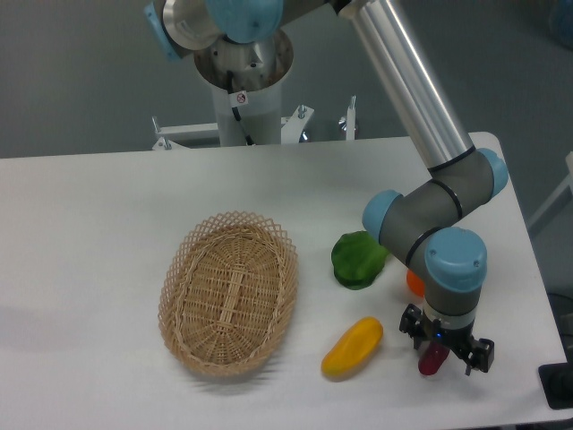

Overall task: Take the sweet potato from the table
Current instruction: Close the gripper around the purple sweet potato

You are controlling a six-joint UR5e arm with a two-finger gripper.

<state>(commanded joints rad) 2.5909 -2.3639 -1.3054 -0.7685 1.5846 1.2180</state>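
So the gripper (445,355) is down low over the front right part of the table (107,215), pointing straight down from the arm's (421,98) wrist. The sweet potato (433,360) is right there in it: a dark magenta-red nub pokes out below the black gripper body, sitting between the two fingers. One finger (410,324) shows on the left side and the other on the right, and the potato's visible end sits in the gap between them, a bit toward the left finger. Looks like the jaws are wide open around it, wider than the root itself. Most of the potato is hidden by the gripper and wrist, so only that lower end is in view. It's lying on the tabletop.

Other stuff on the table: a yellow fruit (352,348) lies tilted just left of the gripper, near but not touching. Behind it sits a green pepper (358,260), partly tucked against the arm's elbow joint. There's an orange (414,283) peeking out behind the wrist, mostly covered by it. Further left is an oval wicker basket (229,293), well apart from the gripper, with nothing visible inside. The arm's base stands at the back edge of the table.
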